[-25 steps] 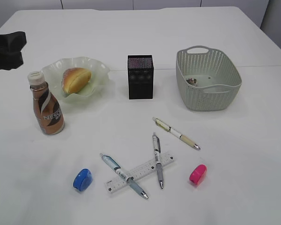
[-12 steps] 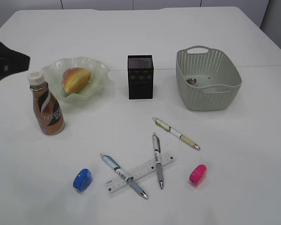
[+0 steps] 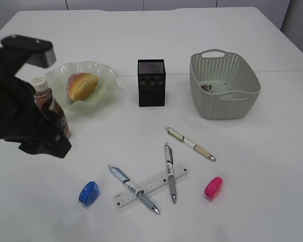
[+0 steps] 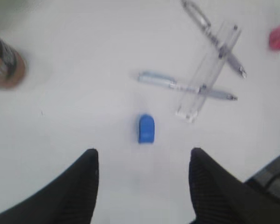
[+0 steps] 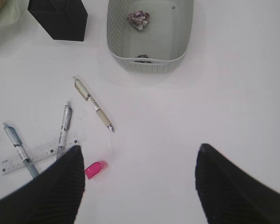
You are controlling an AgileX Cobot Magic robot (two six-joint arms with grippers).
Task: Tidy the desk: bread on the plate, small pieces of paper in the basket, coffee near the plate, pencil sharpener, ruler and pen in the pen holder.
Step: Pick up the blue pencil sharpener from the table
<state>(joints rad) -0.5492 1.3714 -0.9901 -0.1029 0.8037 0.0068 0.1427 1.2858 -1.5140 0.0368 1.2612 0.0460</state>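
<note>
My left gripper is open and empty, high above the blue pencil sharpener, which lies just ahead of its fingertips. My left arm hides part of the coffee bottle in the exterior view. My right gripper is open and empty, high above the table; the pink sharpener lies near its left finger. Three pens lie on the table, two of them crossing the clear ruler. Bread sits on the green plate. The black pen holder stands at centre.
The grey-green basket at the right back holds small crumpled paper pieces. The blue sharpener and the pink sharpener lie near the front. The right arm is out of the exterior view.
My left arm has swung from the far left edge inward and forward, and now covers part of the coffee bottle. The objects on the table have not moved.
</note>
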